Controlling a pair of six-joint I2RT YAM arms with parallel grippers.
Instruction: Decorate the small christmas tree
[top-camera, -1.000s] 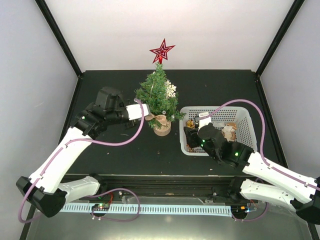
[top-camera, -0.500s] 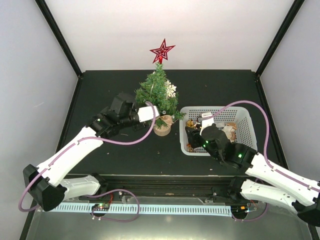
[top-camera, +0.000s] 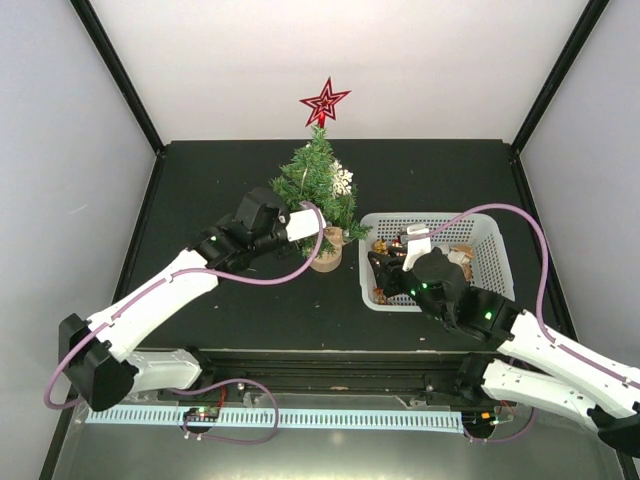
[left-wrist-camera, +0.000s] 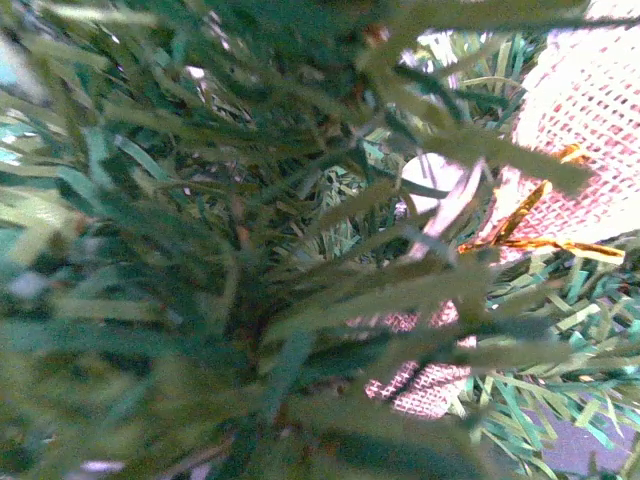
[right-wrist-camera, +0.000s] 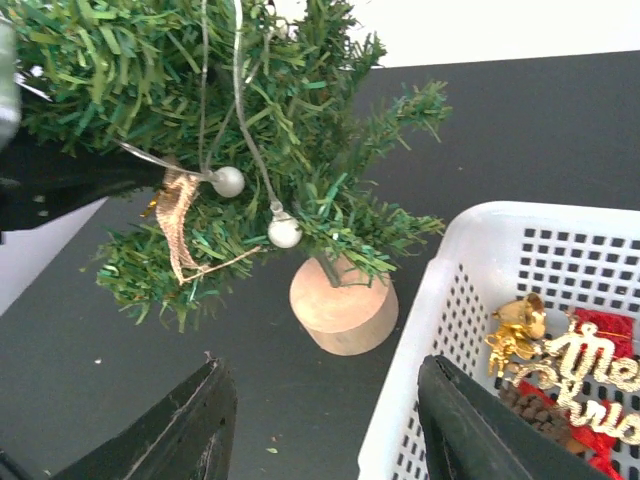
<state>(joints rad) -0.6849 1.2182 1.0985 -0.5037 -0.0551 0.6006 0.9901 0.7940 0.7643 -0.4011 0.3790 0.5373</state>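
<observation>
The flat black table (top-camera: 220, 180) has a dull top. Plain white walls (top-camera: 330, 50) stand at the back and both sides. Thin black posts (top-camera: 115, 70) slant up at the back corners. The small christmas tree (top-camera: 318, 185), a little fake fir with bristly dark-green needles, stands upright near the middle of the table, toward the back. It sits on a round light wooden base (right-wrist-camera: 343, 308). A shiny red star (top-camera: 324, 102) sits on its tip and a white snowflake (top-camera: 342, 179) hangs on its right side. Two small silver balls (right-wrist-camera: 228, 181) dangle low down on thin strings, beside a strip of gold ribbon (right-wrist-camera: 178, 215). Just right of the tree sits a white plastic basket (right-wrist-camera: 450, 260) with holes in its walls. Inside it lies a glittery gold word sign (right-wrist-camera: 590, 385) on something red. Only the letters "Me" and "Chris" can be read. A small gold trinket (right-wrist-camera: 515, 335) lies next to it. The left gripper (top-camera: 316, 223) is pushed into the low branches on the tree's left side, its fingers pressed together. Its own camera sees blurry needles and a pale woven bow with a shiny gold tie, so I cannot tell if anything thin is pinched. The right gripper (right-wrist-camera: 325, 372) hangs over the basket's left edge. Its two black fingers (right-wrist-camera: 200, 430) are spread apart with nothing between them.
</observation>
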